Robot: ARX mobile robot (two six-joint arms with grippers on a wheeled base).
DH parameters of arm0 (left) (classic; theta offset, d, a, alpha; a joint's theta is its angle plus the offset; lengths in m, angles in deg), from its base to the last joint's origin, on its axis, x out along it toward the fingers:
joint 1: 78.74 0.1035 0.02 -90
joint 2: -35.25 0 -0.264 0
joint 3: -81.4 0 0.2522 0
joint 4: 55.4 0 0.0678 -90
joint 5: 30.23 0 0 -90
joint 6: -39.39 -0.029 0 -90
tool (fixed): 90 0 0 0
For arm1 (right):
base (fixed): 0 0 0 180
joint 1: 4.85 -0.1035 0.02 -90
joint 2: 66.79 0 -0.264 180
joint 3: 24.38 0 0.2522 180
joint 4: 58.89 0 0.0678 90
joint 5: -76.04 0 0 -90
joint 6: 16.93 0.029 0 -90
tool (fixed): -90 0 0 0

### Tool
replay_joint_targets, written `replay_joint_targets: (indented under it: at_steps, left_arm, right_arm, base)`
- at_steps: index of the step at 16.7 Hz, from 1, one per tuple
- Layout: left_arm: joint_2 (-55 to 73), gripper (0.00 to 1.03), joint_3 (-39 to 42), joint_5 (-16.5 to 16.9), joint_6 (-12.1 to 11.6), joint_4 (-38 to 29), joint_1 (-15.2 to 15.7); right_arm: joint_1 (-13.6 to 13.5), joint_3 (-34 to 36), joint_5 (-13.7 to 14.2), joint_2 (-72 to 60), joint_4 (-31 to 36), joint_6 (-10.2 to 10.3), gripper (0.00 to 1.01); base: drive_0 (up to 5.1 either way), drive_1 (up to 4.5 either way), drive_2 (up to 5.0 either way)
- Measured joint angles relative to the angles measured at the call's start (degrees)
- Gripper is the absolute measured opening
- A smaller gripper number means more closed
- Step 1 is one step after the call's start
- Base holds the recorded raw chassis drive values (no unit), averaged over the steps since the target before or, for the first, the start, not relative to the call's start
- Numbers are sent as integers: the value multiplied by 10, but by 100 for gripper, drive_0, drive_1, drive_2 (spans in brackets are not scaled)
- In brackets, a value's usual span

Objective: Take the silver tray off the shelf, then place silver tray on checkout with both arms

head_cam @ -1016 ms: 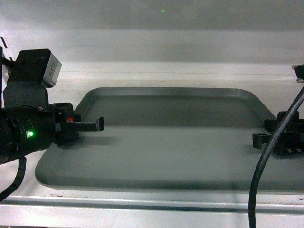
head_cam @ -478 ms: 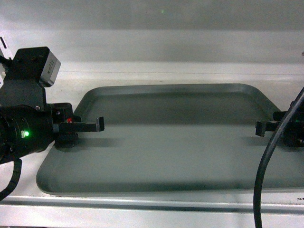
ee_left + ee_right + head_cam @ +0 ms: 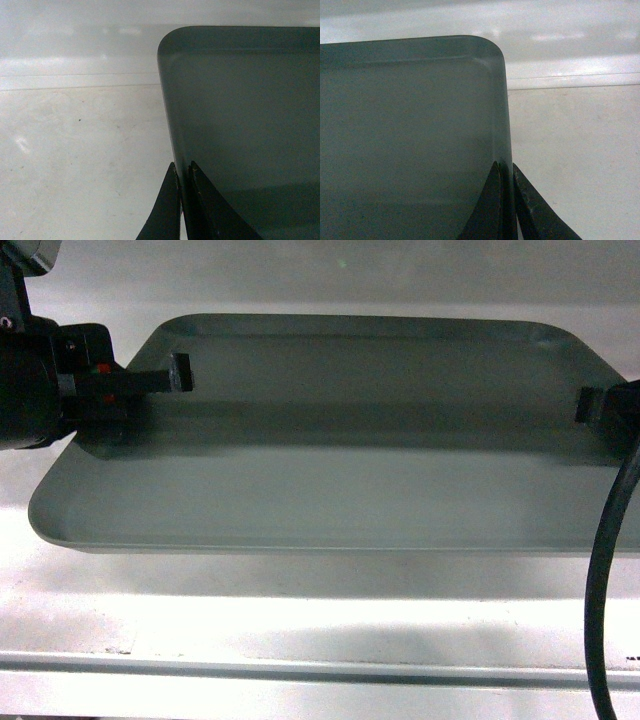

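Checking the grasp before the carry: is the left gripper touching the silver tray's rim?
Touching. The left wrist view shows the left gripper clamped on the silver tray, one finger on each side of its rim.

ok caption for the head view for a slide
Both grippers, left and right, clamp opposite rims of the tray, held above the shelf.

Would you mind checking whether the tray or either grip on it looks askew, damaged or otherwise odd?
Nothing stands out. The silver tray looks level and undented, the left gripper and right gripper each shut on a side rim, and the shelf beneath shows only faint scuffs.
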Motion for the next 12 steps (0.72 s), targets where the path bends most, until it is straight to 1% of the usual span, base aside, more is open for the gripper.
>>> replay_joint_targets:
  at_steps: [2,5,8,12]
  left_arm:
    - [0,3,-10,1,0,23,0]
    - [0,3,-14,2,1,63,-1]
    - [6,3,-24,0,1,90,-2]
    - [16,3,-25,0,1,92,-2]
  right_arm:
    - [5,-10,-12,8,-38,1,3]
    - [6,-21,-22,28,-118,14,3]
    - [6,-33,-20,31,-150,16,3]
    - [6,-33,-16,30,-157,16,3]
  base:
    - [0,0,0]
    - [0,0,0]
    - [0,0,0]
    - [0,0,0]
